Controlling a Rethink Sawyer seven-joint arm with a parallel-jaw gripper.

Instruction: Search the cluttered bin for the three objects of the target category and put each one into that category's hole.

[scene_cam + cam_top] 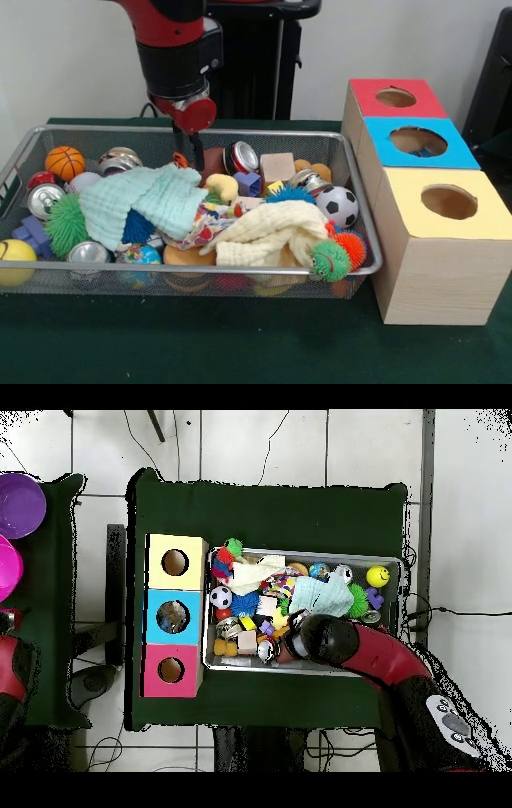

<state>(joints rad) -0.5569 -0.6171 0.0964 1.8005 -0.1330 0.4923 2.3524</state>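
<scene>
Clutter fills the wire bin [240, 130] from wall to wall, and my gripper [190, 156] hangs inside it near the back wall, just above the heap. From the front I cannot tell whether it is open or closed, or whether it has hold of anything. Nothing shows which category I am after, so I judge by position. The likeliest candidate is the red can [241, 157] lying just beside the gripper, also against the bin's back wall. It lies on its side with its round end turned toward the front of the bin, so its long axis runs front to back and slightly upward, propped on the things under it. The mint cloth [144, 204] and cream cloth [268, 232] are draped over the middle of the bin and bury much of the rest, which is probably why I am working at the uncovered back edge. Outside the bin's short side stand the red box [416, 100], blue box [460, 152] and yellow box [416, 200], close enough for a short carry. From overhead my arm [360, 649] reaches across one long wall of the bin [305, 667] and hides the gripper, so this view does not show its state either. The yellow hole [175, 563], blue hole [172, 616] and red hole [170, 670] face straight up in a row just outside the bin. The blue hole seems to hold something already.
</scene>
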